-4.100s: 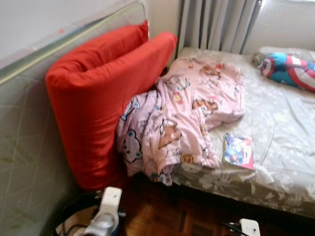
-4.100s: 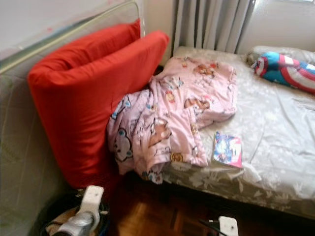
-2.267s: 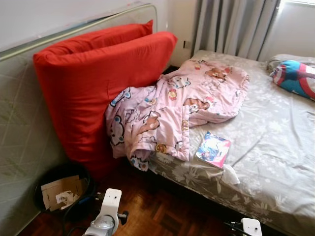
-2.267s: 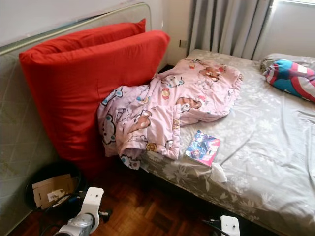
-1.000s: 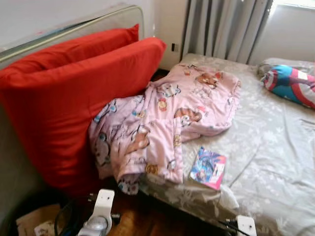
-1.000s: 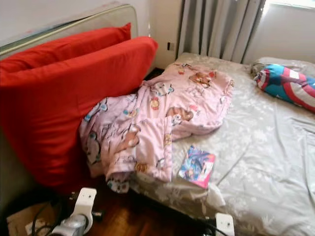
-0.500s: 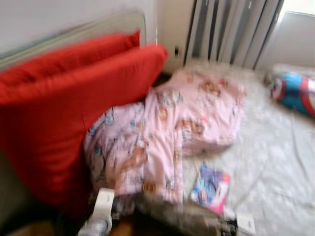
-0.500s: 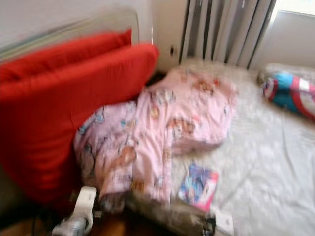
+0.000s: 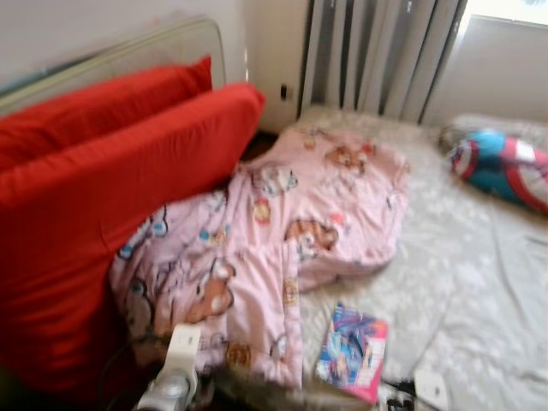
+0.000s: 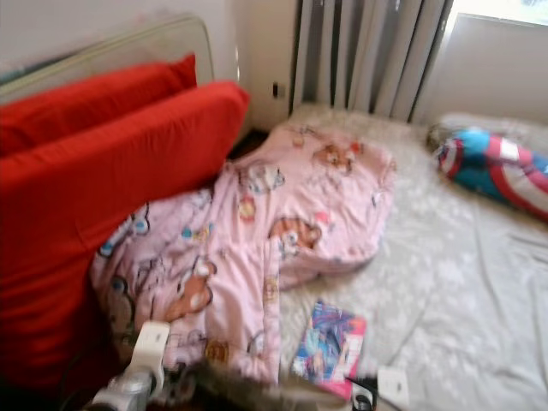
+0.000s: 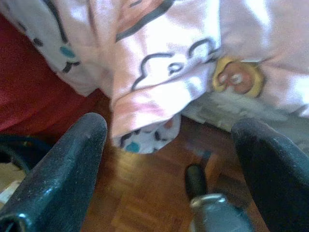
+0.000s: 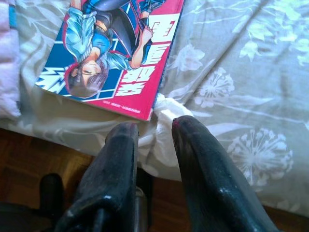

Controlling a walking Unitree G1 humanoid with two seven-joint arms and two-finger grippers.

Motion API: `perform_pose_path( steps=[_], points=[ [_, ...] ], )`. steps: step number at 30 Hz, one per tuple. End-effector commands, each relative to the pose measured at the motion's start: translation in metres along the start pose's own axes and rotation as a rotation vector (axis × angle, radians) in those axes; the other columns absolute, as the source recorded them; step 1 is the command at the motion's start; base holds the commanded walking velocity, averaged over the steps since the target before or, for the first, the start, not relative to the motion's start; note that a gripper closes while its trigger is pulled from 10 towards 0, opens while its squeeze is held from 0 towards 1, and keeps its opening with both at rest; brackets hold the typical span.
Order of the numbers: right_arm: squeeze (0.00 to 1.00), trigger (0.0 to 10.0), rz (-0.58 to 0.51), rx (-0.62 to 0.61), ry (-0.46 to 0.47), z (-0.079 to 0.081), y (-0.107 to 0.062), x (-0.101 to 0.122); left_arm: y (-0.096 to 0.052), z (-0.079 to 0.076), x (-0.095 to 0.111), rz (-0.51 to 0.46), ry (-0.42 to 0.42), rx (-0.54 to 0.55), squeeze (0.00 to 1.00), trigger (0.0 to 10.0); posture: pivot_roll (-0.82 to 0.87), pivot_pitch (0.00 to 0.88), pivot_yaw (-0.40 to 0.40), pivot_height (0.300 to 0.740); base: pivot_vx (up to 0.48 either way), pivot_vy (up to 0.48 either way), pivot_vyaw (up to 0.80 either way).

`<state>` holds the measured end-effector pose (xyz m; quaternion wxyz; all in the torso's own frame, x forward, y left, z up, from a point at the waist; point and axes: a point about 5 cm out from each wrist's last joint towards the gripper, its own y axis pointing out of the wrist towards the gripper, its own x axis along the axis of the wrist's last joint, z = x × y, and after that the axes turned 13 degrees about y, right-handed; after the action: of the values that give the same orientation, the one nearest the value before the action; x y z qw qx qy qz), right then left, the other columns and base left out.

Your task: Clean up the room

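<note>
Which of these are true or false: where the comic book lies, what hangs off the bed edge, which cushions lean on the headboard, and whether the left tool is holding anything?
1. The comic book lies flat on the grey floral bedsheet, near the bed's edge. True.
2. The pink cartoon blanket is folded neatly at the foot of the bed. False: it is rumpled and hangs over the bed's edge toward the wooden floor.
3. Two blue cushions lean beside the bed. False: the cushions are red.
4. The left tool is open and empty, below the blanket's hanging edge. True.
</note>
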<state>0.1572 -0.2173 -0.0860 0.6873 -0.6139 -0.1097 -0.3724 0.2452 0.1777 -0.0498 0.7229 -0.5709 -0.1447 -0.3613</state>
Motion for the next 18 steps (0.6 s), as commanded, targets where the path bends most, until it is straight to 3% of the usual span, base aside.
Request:
perform_pose_path(
  steps=[1,7,10,13,18],
  points=[
    [0.0,10.0,-0.044,0.022,-0.002,-0.002,-0.001,0.004,-0.001,-0.005,-0.007,0.018,-0.01,-0.015,0.0,10.0,-0.03,0.0,-0.026,0.74,0.0,0.0,0.0],
    [0.0,10.0,-0.136,0.031,0.035,0.0,-0.002,0.01,-0.001,-0.004,-0.006,0.005,-0.011,-0.011,0.0,10.0,-0.04,0.0,-0.023,0.74,0.0,0.0,0.0],
    [0.0,10.0,-0.204,0.08,-0.033,0.005,-0.003,0.018,-0.002,-0.002,-0.004,-0.033,-0.032,0.013,0.0,10.0,-0.04,0.0,-0.021,0.74,0.0,0.0,0.0],
    [0.0,10.0,-0.265,0.069,0.028,0.004,-0.005,0.021,-0.002,0.0,0.0,-0.083,-0.066,0.039,0.0,10.0,-0.04,0.0,-0.017,0.74,0.0,0.0,0.0],
    [0.0,10.0,-0.299,0.084,0.047,0.006,-0.006,0.022,-0.004,0.004,0.005,-0.165,-0.098,0.093,0.0,10.0,-0.04,0.0,-0.012,0.74,0.0,0.0,0.0]
  ],
)
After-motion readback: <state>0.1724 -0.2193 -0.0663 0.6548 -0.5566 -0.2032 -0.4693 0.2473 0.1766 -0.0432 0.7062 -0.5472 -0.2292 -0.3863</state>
